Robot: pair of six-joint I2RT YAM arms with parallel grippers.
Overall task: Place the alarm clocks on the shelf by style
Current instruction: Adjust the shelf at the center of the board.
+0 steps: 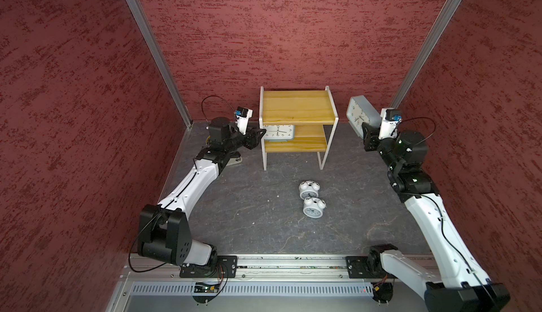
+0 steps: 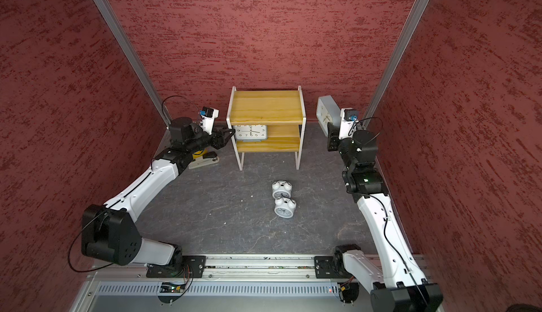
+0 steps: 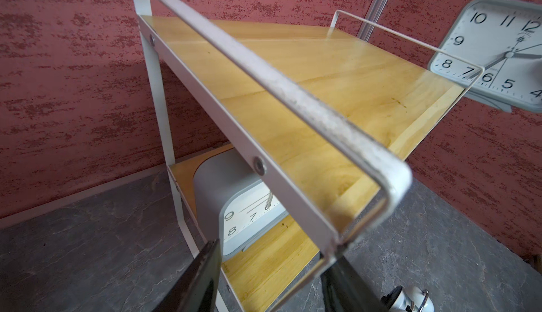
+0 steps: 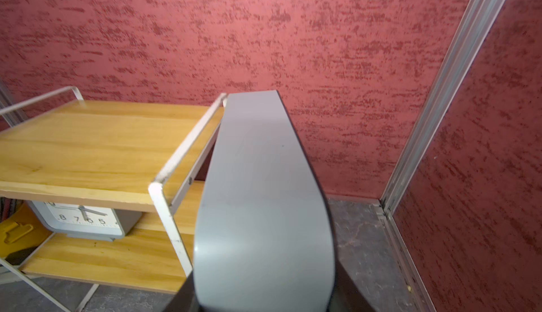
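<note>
The shelf [image 1: 296,106] carries one grey clock [image 1: 277,132] on its lower board [image 1: 311,144]. Right of it, the right gripper [image 1: 366,131] clamps the second grey clock [image 1: 359,114], which is smooth-sided and probably slippery. In front lie the bell clocks [image 1: 308,189], likely light: pinch their bodies. The left gripper [image 1: 259,134] straddles its leg [image 1: 264,161], half-wide.

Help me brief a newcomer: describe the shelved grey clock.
Find the shelf by the back wall. On its lower board, at the left end, stands the grey clock. Its twin hangs in the right gripper, off the shelf.

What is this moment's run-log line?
left end effector: open beside shelf | right end effector: holds grey clock | second grey clock: lower tier | twin-bell clocks: on table
</note>
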